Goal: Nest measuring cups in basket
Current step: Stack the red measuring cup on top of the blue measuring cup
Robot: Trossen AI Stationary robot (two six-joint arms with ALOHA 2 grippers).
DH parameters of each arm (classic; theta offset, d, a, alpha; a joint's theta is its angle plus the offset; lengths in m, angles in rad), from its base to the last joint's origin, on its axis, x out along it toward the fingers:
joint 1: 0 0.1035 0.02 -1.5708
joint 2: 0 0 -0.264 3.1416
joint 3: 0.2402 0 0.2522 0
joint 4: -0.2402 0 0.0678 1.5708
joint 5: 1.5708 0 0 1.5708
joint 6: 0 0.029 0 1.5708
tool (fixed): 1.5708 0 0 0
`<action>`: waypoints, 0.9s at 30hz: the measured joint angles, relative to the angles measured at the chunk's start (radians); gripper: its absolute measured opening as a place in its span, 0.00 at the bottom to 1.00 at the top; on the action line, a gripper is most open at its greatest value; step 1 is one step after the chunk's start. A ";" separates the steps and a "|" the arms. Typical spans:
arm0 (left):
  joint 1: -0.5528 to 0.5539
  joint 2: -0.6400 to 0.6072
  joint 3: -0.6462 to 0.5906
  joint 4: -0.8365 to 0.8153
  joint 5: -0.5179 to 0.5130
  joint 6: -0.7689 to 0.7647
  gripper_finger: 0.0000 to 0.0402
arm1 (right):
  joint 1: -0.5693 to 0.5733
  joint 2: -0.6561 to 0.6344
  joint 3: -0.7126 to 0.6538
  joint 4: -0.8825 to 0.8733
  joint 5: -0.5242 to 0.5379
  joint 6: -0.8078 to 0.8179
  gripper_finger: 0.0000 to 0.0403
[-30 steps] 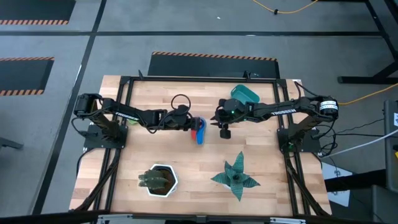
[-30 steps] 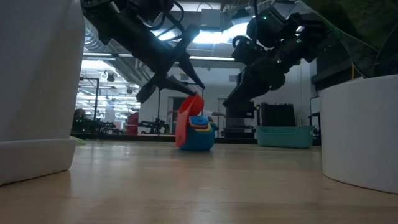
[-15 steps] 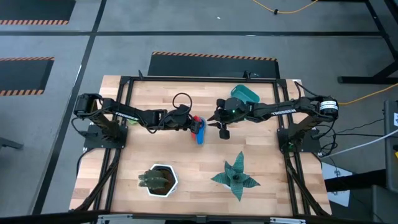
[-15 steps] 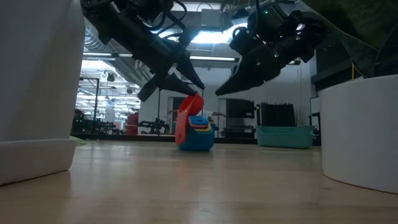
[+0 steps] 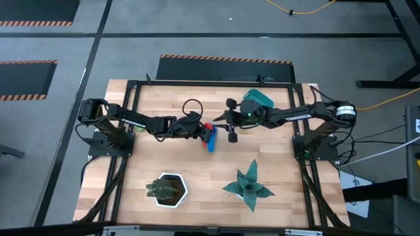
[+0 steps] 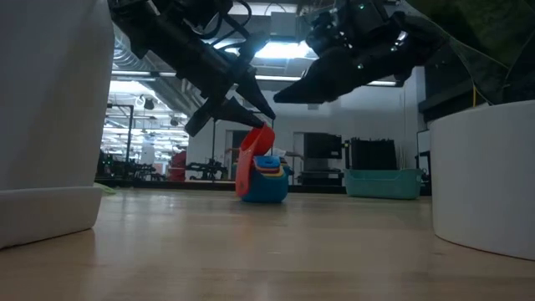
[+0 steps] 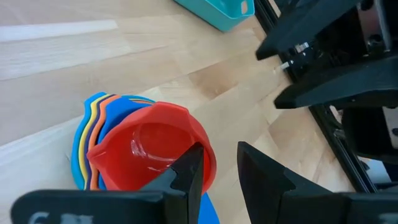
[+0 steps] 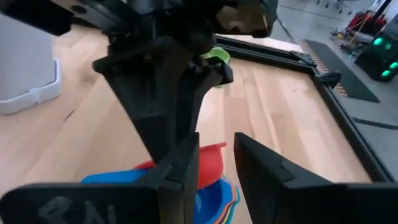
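We log the measuring cups [image 5: 210, 137] stacked near the counter's [image 5: 197, 170] centre, long axis running toward its near edge; the basket [image 5: 258, 99] sits by the far edge. The red cup [image 7: 152, 152] tilts on the stack, mouth facing the left gripper [image 7: 217, 171], whose fingers stand parted at its rim. The right gripper [image 5: 229, 124] hovers just beside, arm stretched level, fingers slightly parted, holding nothing.

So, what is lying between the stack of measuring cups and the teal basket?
In the high view, the right gripper hangs between the cup stack and the basket; no other object lies there.
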 joint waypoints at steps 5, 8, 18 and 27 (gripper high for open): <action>0.000 0.000 0.000 -0.001 0.000 0.000 0.22 | -0.018 0.063 0.000 0.108 0.000 0.003 0.26; 0.000 0.000 0.000 -0.002 0.000 0.000 0.22 | -0.018 0.093 0.000 0.148 -0.006 0.003 0.26; 0.000 0.000 -0.001 -0.002 0.000 0.000 0.22 | -0.018 0.176 0.000 0.179 -0.034 0.004 0.26; 0.000 0.000 -0.001 0.000 0.000 0.000 0.22 | -0.018 0.185 0.000 0.156 -0.033 0.003 0.26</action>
